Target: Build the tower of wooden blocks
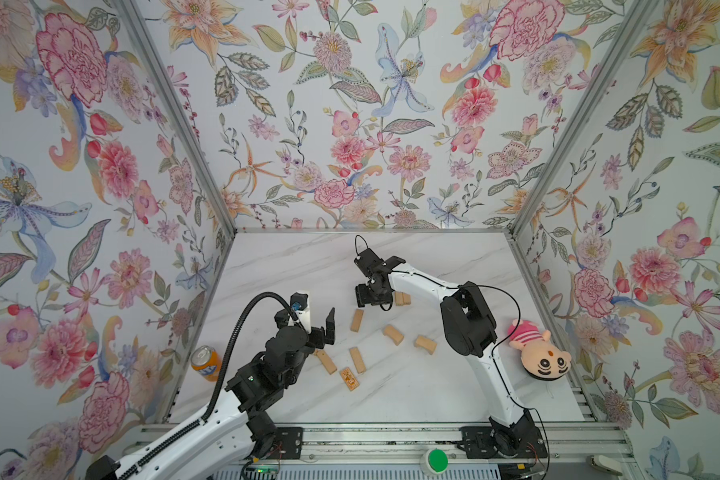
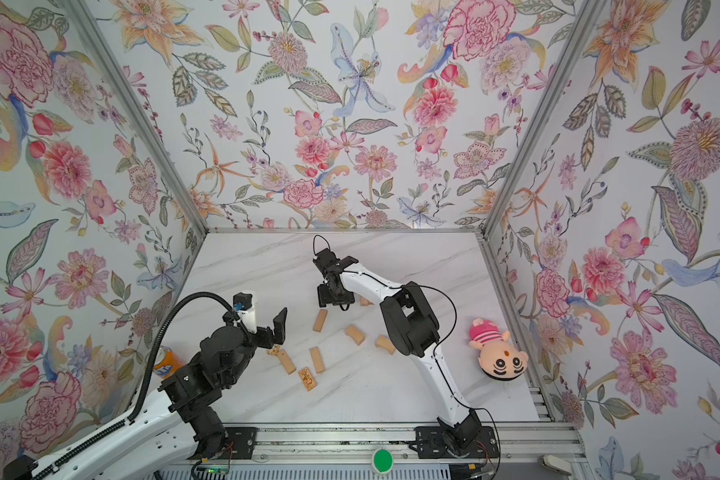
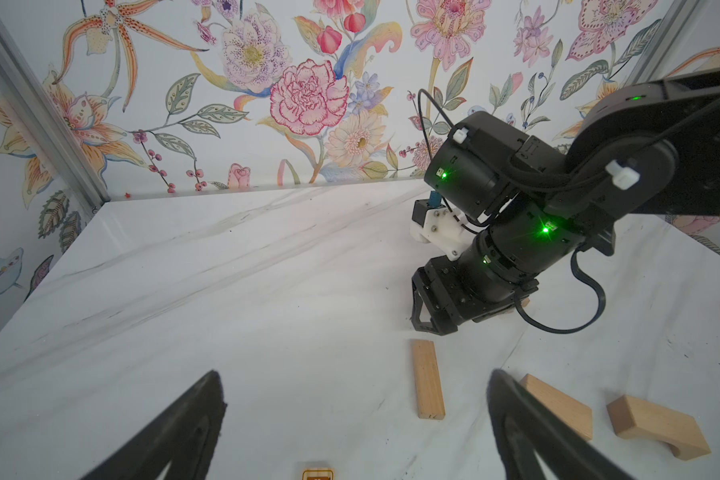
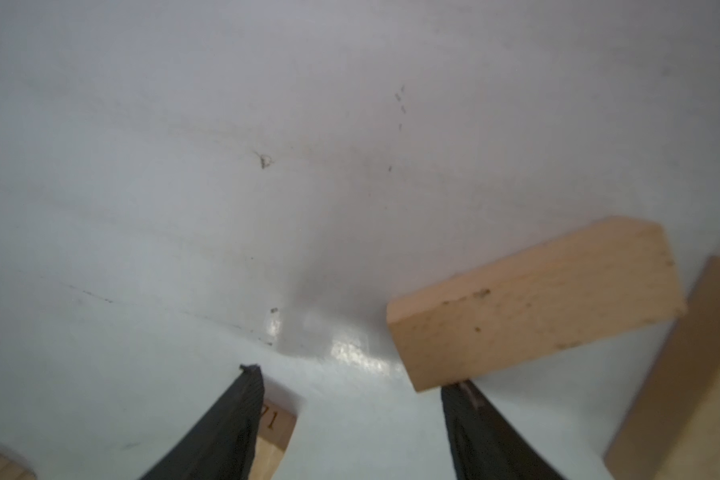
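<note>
Wood blocks [image 1: 357, 320]: pale, smooth oblongs lying loose on the marbled table [image 1: 433, 390], away from the doll [image 1: 537, 353]; an arched block [image 1: 425, 344] lies nearest it, a printed block [image 1: 348, 379] farther off.
Tower: none stacked yet.
Right hand [image 4: 352, 376]: released and low over the table, with a plain block [image 4: 533, 303] just off one fingertip.
Left hand [image 3: 354, 374]: spread wide, empty.
Advice: centre the right hand across a block's narrow sides before closing.

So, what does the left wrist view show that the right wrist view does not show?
Only the left wrist view: the floral wall, the right arm, an arched block, the open left gripper. Only the right wrist view: a block with printed marks beside one finger. Both: the white table and plain wood blocks.
</note>
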